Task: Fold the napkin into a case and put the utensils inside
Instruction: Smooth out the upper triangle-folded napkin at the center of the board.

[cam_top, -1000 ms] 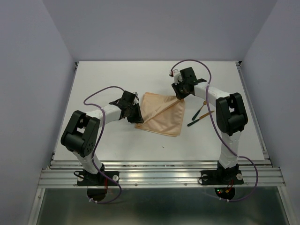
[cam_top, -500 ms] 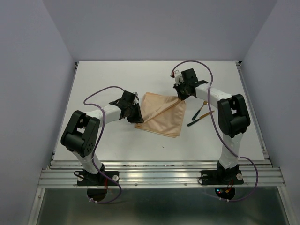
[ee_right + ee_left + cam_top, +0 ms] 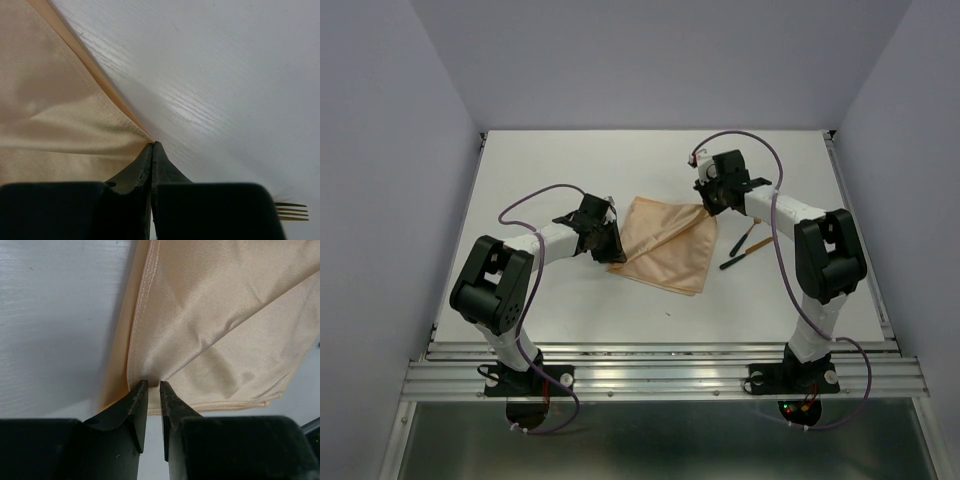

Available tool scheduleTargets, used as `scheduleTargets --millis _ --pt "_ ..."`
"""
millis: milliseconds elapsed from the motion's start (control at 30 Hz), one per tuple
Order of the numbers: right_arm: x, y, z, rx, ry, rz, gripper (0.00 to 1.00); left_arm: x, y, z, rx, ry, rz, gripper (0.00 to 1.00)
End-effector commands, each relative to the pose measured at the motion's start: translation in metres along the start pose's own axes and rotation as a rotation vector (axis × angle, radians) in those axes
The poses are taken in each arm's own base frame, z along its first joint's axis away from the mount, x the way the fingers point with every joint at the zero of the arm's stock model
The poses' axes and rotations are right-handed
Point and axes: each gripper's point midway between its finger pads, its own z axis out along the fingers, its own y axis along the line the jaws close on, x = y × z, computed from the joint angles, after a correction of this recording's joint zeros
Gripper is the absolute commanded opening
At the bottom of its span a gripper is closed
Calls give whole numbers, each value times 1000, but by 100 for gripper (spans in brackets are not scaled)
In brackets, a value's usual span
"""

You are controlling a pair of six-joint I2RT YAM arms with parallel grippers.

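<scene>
Overhead view: the napkin (image 3: 667,250) lies partly folded at the middle of the table (image 3: 570,170), with a raised crease running across it between the two tools. The left gripper (image 3: 611,247) is at its left edge, the right gripper (image 3: 711,206) at its far right corner. The utensils (image 3: 744,245) lie just right of the cloth, apart from it.

Left wrist view: fingers (image 3: 131,412) drawn in to a narrow slit, nipping the cloth's hemmed fold.

Right wrist view: jaws pressed fully together on the napkin's corner point. Gold fork tines (image 3: 291,211) show at lower right.
</scene>
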Motion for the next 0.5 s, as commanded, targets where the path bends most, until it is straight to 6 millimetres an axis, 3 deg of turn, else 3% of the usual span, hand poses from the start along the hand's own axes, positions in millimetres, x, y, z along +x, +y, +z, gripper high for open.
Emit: scheduleTargets --millis 0,467 --pt "-20 -3 -14 6 -90 -42 1 1 2 -2 -1 -11 18 27" --pt "-6 3 -16 -15 -125 -153 1 3 2 -3 0 -14 20 27"
